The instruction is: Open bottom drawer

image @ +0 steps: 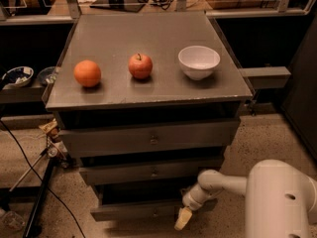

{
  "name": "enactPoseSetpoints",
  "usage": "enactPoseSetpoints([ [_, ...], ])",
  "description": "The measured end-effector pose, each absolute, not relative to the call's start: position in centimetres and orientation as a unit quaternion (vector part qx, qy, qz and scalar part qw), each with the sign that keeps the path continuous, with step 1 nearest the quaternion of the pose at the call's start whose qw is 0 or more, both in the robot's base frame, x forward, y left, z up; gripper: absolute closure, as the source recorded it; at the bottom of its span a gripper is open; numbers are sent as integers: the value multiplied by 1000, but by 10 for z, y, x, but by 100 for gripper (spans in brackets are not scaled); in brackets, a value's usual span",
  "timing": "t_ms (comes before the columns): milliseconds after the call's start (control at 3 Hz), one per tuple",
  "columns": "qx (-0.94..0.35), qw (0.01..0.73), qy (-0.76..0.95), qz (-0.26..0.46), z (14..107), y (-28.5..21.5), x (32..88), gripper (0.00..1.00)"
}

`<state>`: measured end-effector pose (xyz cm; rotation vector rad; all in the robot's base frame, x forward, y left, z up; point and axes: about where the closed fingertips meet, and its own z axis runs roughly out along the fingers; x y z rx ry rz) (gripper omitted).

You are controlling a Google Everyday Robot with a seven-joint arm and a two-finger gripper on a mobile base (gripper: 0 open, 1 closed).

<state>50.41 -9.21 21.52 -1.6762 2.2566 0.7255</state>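
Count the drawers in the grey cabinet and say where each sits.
3, stacked under the cabinet top: top drawer just below it, middle drawer beneath, bottom drawer nearest the floor. The gripper is at the bottom drawer's right end. None looks hidden.

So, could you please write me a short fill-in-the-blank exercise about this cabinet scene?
1. On the cabinet, the apple sits between the orange and the ____.
2. The cabinet has ____ drawers.
3. The gripper is low down at the bottom drawer, toward its ____ end.
Missing words: bowl; three; right.
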Motion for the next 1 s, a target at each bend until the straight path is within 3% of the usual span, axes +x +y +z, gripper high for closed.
enactPoseSetpoints([
  [1000,-565,113,775,260,201,-96,499,0],
])
